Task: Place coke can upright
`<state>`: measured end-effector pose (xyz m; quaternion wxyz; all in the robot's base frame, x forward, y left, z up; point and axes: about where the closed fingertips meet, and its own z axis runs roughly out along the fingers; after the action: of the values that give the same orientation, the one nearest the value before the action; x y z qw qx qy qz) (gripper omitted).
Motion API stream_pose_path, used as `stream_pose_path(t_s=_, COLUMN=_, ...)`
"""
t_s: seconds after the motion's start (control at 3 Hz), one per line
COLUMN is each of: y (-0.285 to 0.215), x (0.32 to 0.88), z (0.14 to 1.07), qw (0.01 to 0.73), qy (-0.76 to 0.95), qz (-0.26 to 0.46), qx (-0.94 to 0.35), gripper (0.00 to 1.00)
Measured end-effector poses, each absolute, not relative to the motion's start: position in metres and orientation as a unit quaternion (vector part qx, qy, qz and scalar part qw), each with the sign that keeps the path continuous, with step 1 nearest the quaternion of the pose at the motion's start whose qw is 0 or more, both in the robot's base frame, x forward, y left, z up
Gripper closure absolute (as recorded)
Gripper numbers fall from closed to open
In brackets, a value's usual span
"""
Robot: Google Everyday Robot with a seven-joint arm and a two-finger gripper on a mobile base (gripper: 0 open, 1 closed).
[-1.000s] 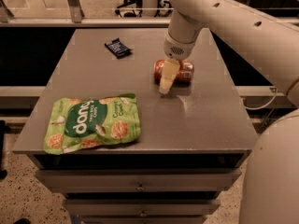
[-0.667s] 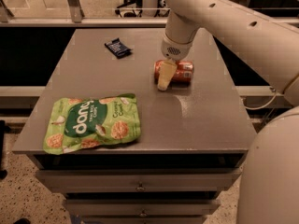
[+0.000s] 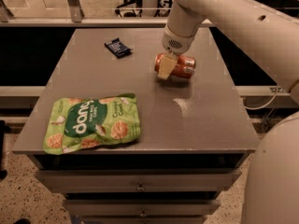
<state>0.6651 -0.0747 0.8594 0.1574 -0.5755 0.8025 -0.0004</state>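
Note:
The coke can [image 3: 181, 65] is a small red-orange can lying on its side near the back right of the grey table [image 3: 201, 115]. My gripper [image 3: 169, 69] comes down on it from above. One cream finger [image 3: 165, 68] lies across the can's left end, and the other finger is hidden behind the can. The gripper is still closing on the can, which lies sideways on the tabletop.
A green snack bag [image 3: 93, 122] lies flat at the front left of the table. A small dark snack bar [image 3: 117, 47] lies at the back left. My white arm [image 3: 243, 22] reaches over the table's right side. Drawers sit below the front edge.
The gripper and the can have moved together a little upward in the view, away from the front edge. The bag and the dark bar have not moved.

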Motion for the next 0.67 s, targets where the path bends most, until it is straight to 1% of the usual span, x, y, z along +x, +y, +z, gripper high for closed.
stream_pose_path(t_s=0.33, y=-0.072, x=0.658, z=0.907, qw=0.229, qy=0.782, qz=0.058, qx=-0.577, gripper=1.00)
stream_pose_path(t_s=0.67, y=-0.080, x=0.653, z=0.937, qw=0.298, qy=0.745, qz=0.133, qx=-0.581, gripper=1.00)
